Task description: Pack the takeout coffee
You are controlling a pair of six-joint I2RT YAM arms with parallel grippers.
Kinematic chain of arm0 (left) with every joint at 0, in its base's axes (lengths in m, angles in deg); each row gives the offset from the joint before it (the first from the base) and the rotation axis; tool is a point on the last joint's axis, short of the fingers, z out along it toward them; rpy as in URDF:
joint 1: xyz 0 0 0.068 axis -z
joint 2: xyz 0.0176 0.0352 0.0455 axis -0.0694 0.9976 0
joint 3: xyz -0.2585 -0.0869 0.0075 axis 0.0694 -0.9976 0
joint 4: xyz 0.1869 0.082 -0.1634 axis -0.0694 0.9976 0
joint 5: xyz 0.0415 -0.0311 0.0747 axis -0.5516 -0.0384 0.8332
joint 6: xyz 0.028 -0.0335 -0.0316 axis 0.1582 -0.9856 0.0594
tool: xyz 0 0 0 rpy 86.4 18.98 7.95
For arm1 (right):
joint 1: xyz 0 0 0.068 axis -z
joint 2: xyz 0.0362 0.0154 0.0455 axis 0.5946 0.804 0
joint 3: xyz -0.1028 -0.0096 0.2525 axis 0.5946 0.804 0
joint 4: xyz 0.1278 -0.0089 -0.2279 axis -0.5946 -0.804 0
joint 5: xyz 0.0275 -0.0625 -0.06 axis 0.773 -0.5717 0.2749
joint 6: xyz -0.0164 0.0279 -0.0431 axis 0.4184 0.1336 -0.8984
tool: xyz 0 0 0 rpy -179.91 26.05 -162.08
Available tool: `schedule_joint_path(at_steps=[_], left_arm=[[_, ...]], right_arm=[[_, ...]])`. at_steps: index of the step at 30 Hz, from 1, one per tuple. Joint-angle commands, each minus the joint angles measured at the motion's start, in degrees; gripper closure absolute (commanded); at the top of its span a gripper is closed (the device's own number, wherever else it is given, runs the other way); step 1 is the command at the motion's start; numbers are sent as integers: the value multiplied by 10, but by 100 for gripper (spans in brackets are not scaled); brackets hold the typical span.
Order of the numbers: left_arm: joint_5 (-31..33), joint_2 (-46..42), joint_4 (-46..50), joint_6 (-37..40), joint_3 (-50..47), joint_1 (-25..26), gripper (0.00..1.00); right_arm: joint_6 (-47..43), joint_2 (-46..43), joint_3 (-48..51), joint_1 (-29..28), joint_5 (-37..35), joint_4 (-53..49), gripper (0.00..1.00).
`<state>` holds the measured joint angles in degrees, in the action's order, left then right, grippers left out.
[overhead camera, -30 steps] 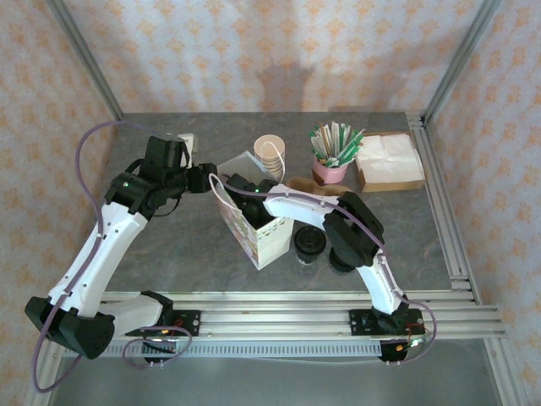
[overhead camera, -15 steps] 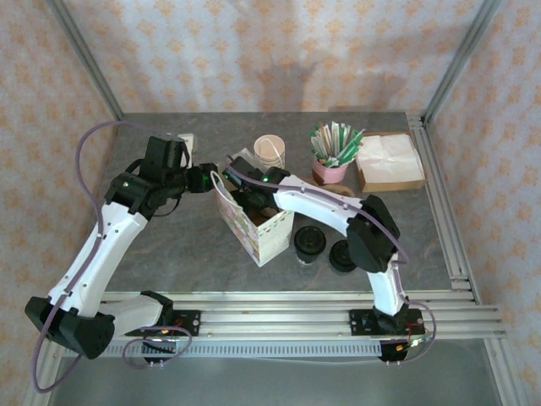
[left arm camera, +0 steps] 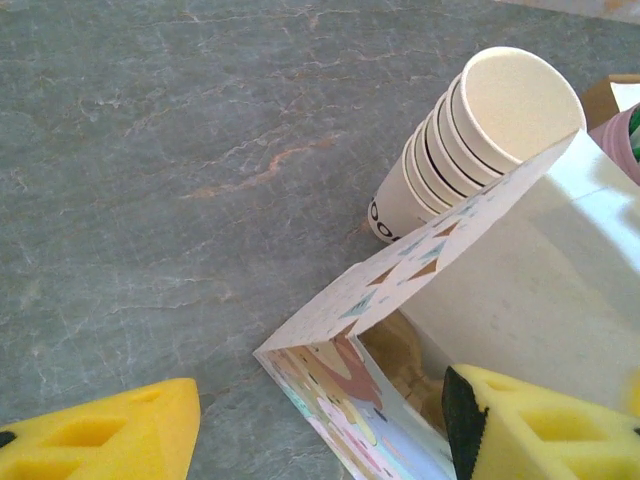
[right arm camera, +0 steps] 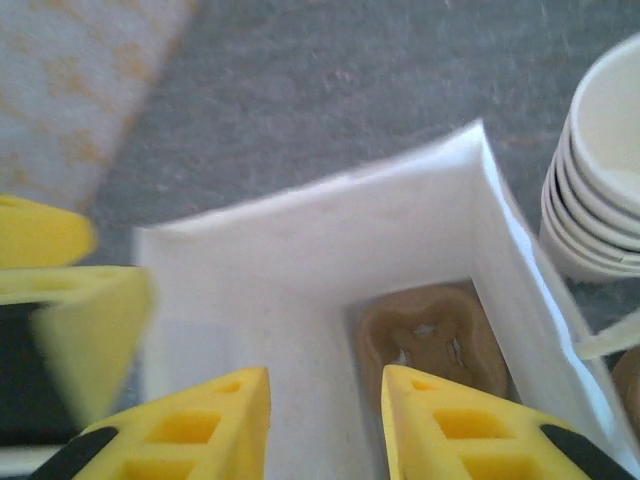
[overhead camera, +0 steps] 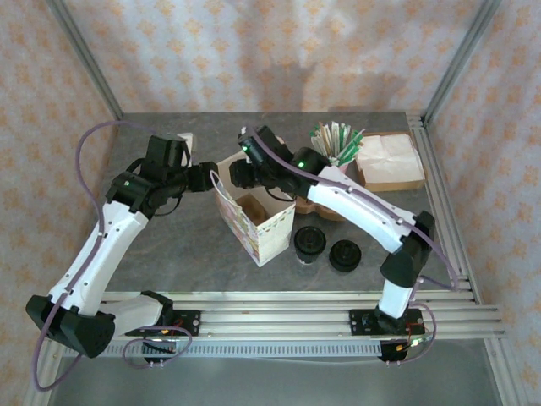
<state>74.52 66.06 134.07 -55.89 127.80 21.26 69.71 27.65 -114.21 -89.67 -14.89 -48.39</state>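
**A:** What has moved in the last second?

**B:** The right gripper (right arm camera: 325,390). It was down inside the white paper bag with the patterned sides (overhead camera: 269,237), claws pressed together. Now it has risen to hang over the bag's far rim, and its yellow fingers stand apart with nothing between them.

**A:** Did it leave anything behind?

**B:** A brown moulded pulp tray (right arm camera: 430,335) lies flat on the bag's floor, right below those fingers. I judge the arm has just let it go, though the release itself isn't visible.

**A:** And the left gripper (left arm camera: 322,400)?

**B:** It hasn't shifted. It is spread wide astride the bag's near corner, with one finger outside and the other seemingly inside. It isn't pinching the wall.

**A:** Where is the takeout coffee (overhead camera: 309,243), the small beige paper cup with the round black plastic lid?

**B:** Where it stood a second ago: upright on the grey stone-look table (overhead camera: 169,245), just right of the bag and beside the low stack of loose black lids (overhead camera: 343,254). Nothing touches it.

**A:** So what does that mean for the packing?

**B:** The bag is open with the tray in it and the right arm is free, but the cup is not yet in. The next step is probably to swing back for it, minding the tilted stack of lidless beige cups (left arm camera: 470,140) just behind the bag.
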Motion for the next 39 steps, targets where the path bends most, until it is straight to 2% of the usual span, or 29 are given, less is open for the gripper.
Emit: schedule_joint_path(at_steps=[1, 5, 12, 18, 24, 32, 39], left_arm=[[16, 11, -28, -20, 12, 4, 34], [29, 22, -43, -30, 13, 3, 34], [26, 49, -61, -33, 27, 3, 34], [32, 79, -62, -12, 52, -7, 34], [28, 103, -61, 12, 83, -13, 35], [37, 135, -42, 30, 128, -21, 35], [43, 88, -23, 22, 107, -22, 33]], right_arm=[[-31, -32, -42, 0, -3, -42, 64], [-41, -54, -71, -3, -7, -70, 61], [-49, -136, -48, -10, -36, -76, 58], [-62, -252, 58, -10, -133, -64, 49], [-60, -352, 160, -8, -231, -71, 44], [-15, -411, 280, -8, -262, -91, 44], [32, -428, 346, -8, -271, -113, 41]])
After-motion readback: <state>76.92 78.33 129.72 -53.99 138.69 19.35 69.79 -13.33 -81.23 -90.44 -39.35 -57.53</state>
